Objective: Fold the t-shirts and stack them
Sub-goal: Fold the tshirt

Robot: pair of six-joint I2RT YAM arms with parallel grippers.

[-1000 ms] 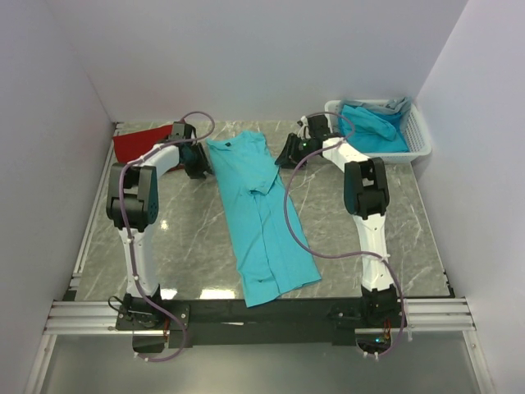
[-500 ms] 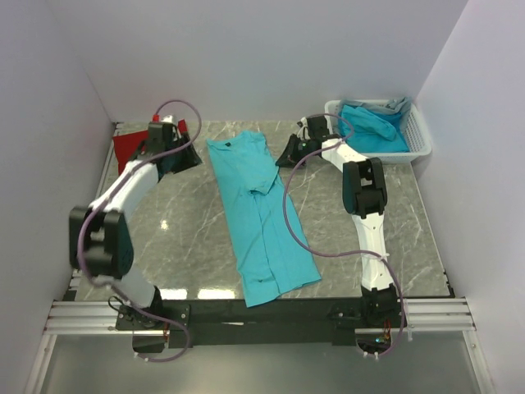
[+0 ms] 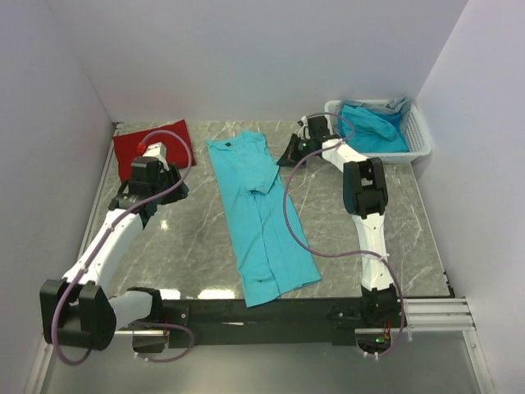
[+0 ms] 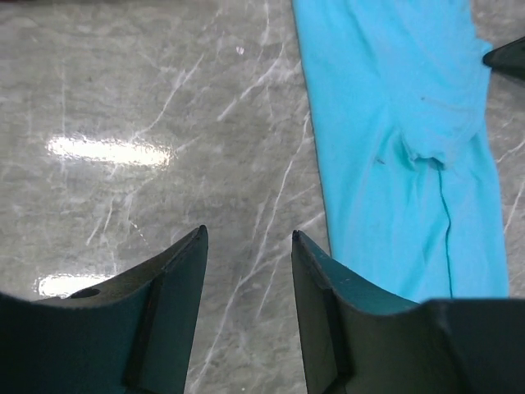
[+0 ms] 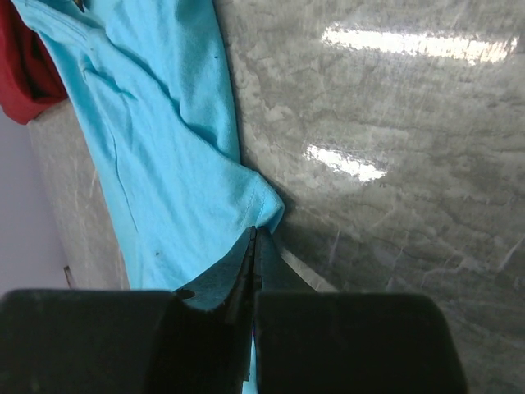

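- Your left arm (image 3: 107, 242) has swung back from the far-left corner toward the near left, uncovering the folded cloth there. Your right hand (image 5: 253, 234) has closed over the same second.
- The grey marbled counter (image 3: 399, 238) carries everything, with both arm bases at its near edge.
- The spread turquoise t-shirt (image 3: 258, 222) lies down the middle of the counter, collar at the far end and hem near you. It looks folded lengthwise into a long strip that slants to the right toward its near end. A small dark mark (image 3: 228, 146) sits just below the collar.
- The white slatted basket (image 3: 418, 139) stands in the far-right corner, with more turquoise cloth (image 3: 373, 127) heaped inside.
- The red t-shirt (image 3: 143, 144) lies folded in the far-left corner, well apart from the spread shirt.
- Your right hand is down at the far right edge of the spread shirt. Its fingers are pressed together, and their tips meet right at the corner of the sleeve hem. You cannot tell from the wrist view whether any cloth is caught between them.
- Your left hand (image 4: 246, 238) hangs over bare counter to the left of the spread shirt. Its fingers stand about halfway apart and hold nothing.
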